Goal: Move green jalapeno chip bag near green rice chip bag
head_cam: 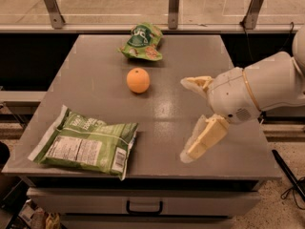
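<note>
The green jalapeno chip bag (86, 143) lies flat at the front left of the grey table (95, 75), label side up with a white nutrition panel and barcode. The green rice chip bag (141, 42), smaller and darker with a round logo, lies at the far middle of the table. My gripper (190, 120) is over the table's right part, well to the right of the jalapeno bag. It is open and empty, one cream finger (196, 83) high and the other finger (205, 140) low.
An orange (138, 80) sits between the two bags, nearer the rice bag. A railing with metal posts (174, 6) runs behind the table. A drawer with a handle (144, 207) is below the front edge. A black cable (288, 168) lies on the floor at right.
</note>
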Tool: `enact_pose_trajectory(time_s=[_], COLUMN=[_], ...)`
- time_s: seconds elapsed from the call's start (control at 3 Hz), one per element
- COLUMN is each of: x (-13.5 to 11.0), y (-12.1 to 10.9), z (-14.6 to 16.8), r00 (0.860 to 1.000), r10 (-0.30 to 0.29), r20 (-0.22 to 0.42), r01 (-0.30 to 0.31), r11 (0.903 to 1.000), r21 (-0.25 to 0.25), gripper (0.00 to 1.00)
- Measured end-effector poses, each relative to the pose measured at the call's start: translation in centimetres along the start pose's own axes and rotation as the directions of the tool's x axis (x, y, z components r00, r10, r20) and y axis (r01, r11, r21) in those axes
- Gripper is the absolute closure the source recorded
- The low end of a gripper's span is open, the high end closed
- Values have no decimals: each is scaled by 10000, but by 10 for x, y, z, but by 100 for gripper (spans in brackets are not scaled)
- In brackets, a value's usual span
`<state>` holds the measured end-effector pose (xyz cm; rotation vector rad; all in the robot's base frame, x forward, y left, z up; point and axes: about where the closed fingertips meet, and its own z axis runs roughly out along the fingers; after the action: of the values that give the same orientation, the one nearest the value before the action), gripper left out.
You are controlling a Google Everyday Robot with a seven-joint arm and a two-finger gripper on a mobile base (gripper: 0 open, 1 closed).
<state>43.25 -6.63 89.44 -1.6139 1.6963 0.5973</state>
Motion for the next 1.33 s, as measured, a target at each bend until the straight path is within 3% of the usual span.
enact_pose_trajectory(time_s=[0.67,1.33], x=[-6,-36], y=[6,30], z=[17,59], r00=[9999,9993], r10=[151,230], r20=[22,281], r01=[-151,-222], r11=[9998,9994], r21=[-115,-278], gripper=[0,0])
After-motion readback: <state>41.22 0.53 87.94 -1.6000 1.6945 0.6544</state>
